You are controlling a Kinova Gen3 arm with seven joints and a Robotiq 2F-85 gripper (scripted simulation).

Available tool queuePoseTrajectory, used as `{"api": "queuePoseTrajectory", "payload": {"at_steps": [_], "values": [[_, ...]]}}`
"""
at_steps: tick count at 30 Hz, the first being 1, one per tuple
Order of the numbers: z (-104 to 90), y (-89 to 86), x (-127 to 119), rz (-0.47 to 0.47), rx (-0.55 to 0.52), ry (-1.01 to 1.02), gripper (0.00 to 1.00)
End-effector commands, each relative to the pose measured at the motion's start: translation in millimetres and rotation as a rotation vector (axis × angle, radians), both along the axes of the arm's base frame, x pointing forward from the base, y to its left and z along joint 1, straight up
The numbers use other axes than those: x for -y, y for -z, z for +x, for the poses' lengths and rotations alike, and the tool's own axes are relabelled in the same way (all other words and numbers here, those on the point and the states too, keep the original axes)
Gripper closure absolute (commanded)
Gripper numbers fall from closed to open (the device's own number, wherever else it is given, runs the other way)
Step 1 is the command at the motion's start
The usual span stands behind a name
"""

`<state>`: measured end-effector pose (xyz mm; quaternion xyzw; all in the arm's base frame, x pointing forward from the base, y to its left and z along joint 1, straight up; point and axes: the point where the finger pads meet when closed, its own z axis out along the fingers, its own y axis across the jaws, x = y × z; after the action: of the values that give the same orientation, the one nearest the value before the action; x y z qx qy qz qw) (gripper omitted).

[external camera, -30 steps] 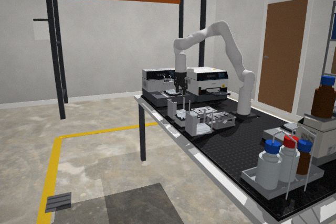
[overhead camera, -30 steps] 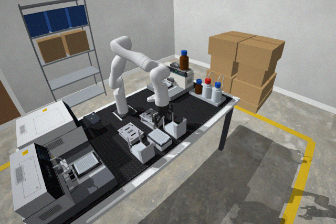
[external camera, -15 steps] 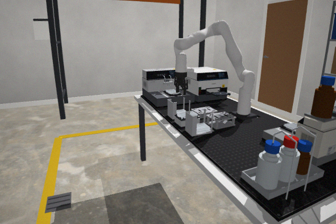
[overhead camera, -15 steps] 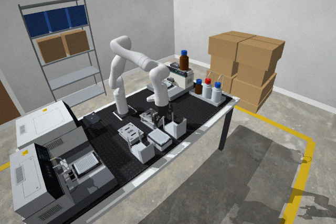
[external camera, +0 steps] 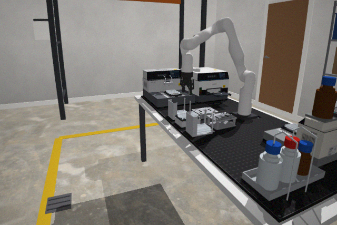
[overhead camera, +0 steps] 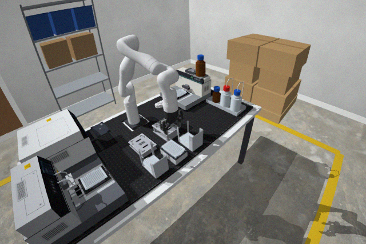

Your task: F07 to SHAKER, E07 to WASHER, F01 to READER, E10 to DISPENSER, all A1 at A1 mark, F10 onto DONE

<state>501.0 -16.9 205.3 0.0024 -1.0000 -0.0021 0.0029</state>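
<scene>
My gripper points straight down, open and empty, above the middle of the deck; it also shows in the exterior view. Below it are a grey nest and a walled stack rack. A second rack stands nearer the front edge. Between the racks a white well plate lies on a small platform. Another plate sits on the stage of the large instrument at the left. A third plate lies on the tray of the back instrument. The plate and station labels are too small to read.
A second large instrument stands behind the first. Another flat nest lies left of the racks. A tray of bottles and a brown bottle stand at the back right. The arm's base is at the deck's rear.
</scene>
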Motion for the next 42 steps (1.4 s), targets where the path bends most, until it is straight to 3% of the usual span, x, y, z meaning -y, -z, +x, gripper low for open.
{"api": "queuePoseTrajectory", "payload": {"at_steps": [1,16,42], "values": [[-13.1,-1.2,0.0,0.000,0.004,0.000,0.00],[-13.1,-1.2,0.0,0.000,0.004,0.000,0.00],[-13.2,30.8,-0.1,0.000,0.004,0.000,0.00]]}}
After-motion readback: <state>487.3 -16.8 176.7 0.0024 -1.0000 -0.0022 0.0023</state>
